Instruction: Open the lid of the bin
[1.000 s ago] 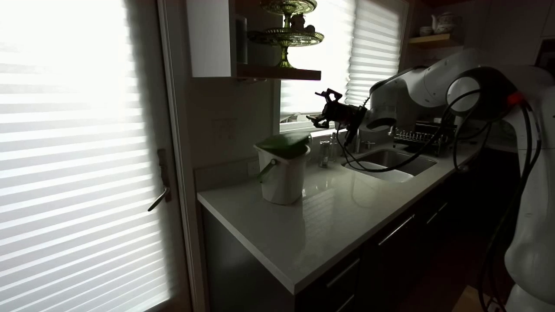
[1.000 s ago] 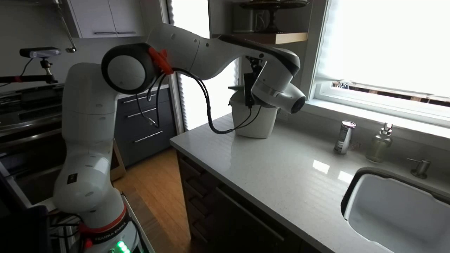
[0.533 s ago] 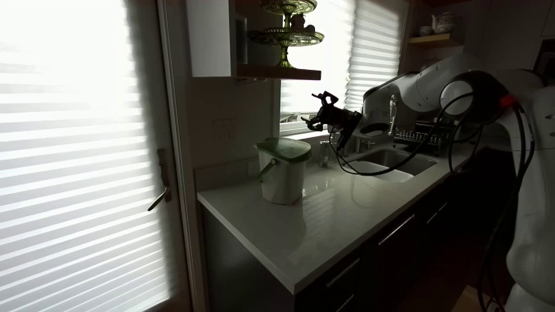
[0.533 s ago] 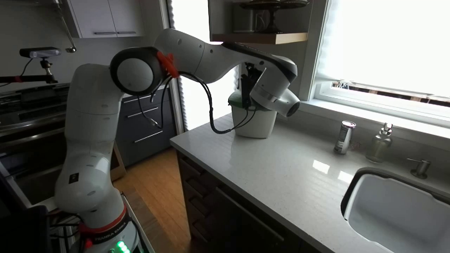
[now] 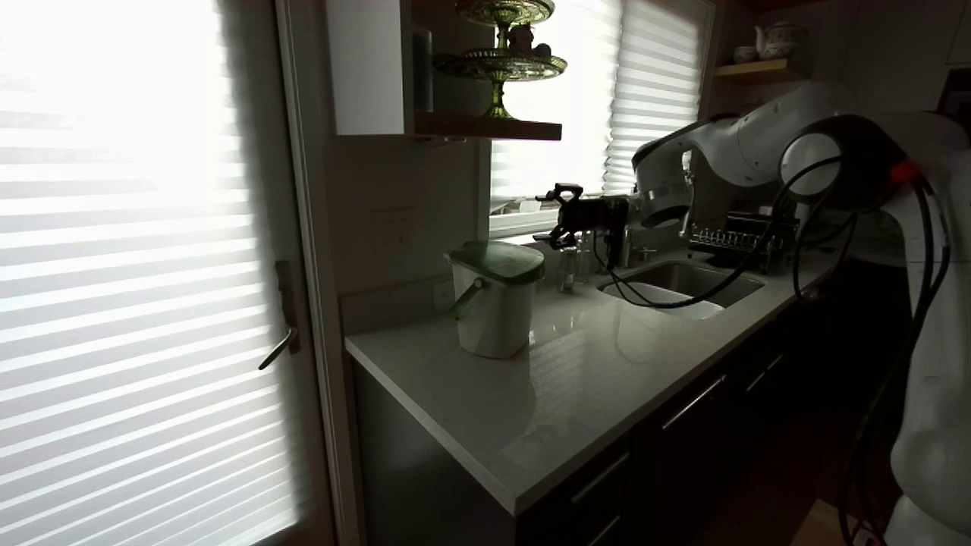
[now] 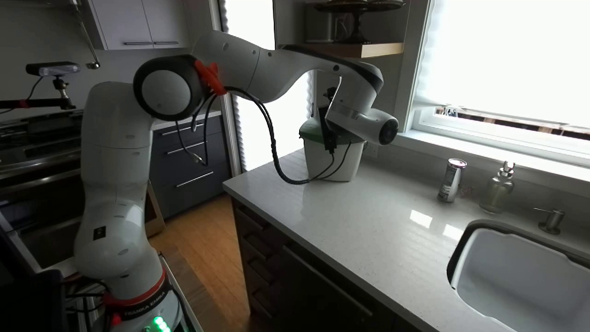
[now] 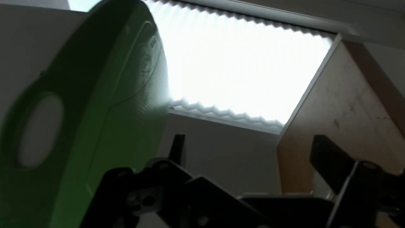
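Note:
The pale white bin point(image 5: 494, 322) stands upright on the counter, its green handle hanging at the side. Its green lid point(image 5: 501, 262) lies down flat across the top. In the wrist view the lid point(image 7: 126, 120) looms large at the left, with an oval hole in its tab. My gripper point(image 5: 542, 218) is level, above and beside the bin on the sink side. Its black fingers are spread wide, and only wall and shelf show between them in the wrist view. In an exterior view the arm hides most of the gripper and part of the lid point(image 6: 311, 131).
A wooden shelf point(image 5: 485, 127) carrying a green glass stand point(image 5: 498, 68) hangs over the bin. On the counter point(image 6: 368, 221) are a can point(image 6: 451, 180) and a soap bottle point(image 6: 498, 189) by the sink point(image 6: 521, 276). The window lies behind the gripper.
One second ago the lid was tilted partly up; by half a second ago it had dropped flat. My gripper has since gone lower and turned from slanted to level, still spread.

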Tool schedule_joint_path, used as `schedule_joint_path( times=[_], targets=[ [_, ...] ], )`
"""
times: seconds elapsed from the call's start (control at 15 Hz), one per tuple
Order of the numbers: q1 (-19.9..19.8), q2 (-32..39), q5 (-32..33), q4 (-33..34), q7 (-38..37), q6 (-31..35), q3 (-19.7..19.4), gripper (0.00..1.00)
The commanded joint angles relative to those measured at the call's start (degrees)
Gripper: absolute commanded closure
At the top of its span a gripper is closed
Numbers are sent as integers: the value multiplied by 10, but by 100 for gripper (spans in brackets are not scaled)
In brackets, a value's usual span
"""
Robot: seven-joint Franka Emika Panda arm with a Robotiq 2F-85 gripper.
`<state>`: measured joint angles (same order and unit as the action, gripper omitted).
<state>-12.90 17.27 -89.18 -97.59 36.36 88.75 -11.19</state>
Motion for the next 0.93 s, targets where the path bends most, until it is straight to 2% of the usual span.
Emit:
schedule_joint_path(
  times=[0.0,0.2,0.87],
  targets=[
    [1,-30,71,-34,-43,37,-14,0],
    [-11,-20,101,-37,-55,18,-16,0],
    [-15,31,99,-43,-43,14,-4,0]
  ],
)
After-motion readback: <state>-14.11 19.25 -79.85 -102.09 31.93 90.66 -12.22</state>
